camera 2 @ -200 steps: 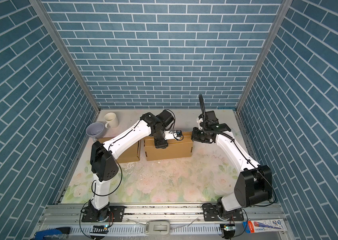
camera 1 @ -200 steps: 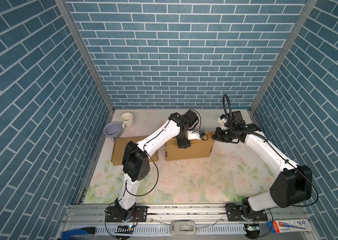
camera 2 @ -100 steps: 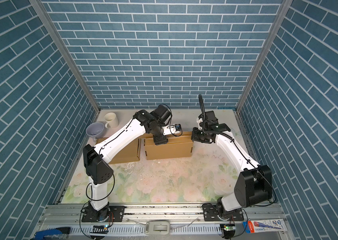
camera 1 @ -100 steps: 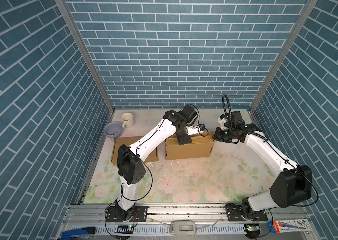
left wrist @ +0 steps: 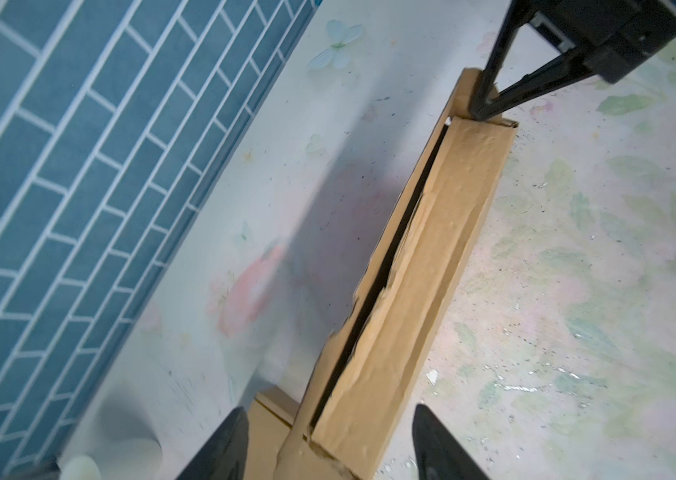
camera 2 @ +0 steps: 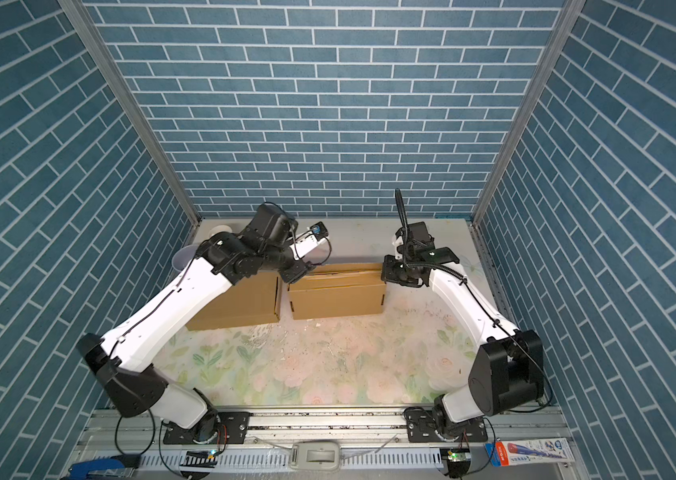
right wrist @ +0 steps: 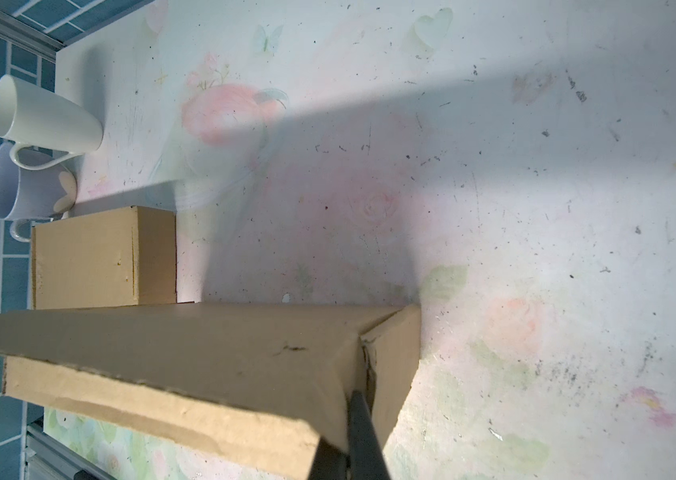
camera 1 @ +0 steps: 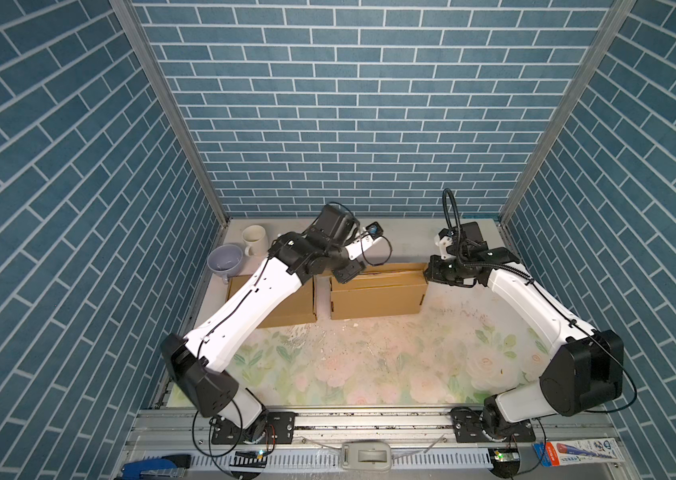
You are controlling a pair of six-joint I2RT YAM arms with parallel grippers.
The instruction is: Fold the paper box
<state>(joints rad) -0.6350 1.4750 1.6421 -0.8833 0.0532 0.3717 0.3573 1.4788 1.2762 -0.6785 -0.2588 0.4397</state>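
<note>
Jaws on the left gripper stand spread, both fingers well above the paper box at its 10 o'clock corner, and neither is clearly touching card. On the right gripper they are pressed together, tips set against the box's 2 o'clock corner. Whether a sliver of flap sits between them cannot be told.

In both top views the box stands on the table toward the rear middle. A second box is just beside it at 9 o'clock, and a white mug and a lavender cup sit farther off at 10 o'clock. The left wrist view shows the top flap lying nearly flat, but a dark slit runs along its ragged long edge.

The step in hand looks like seating that flap. The right arm would do best as a brace, so the box cannot slide toward 3 o'clock. The left should come down over the slit and press the loose edge in, working from 9 toward 3 o'clock. The card already looks creased, so light, even pressure seems wiser than a hard pinch.
</note>
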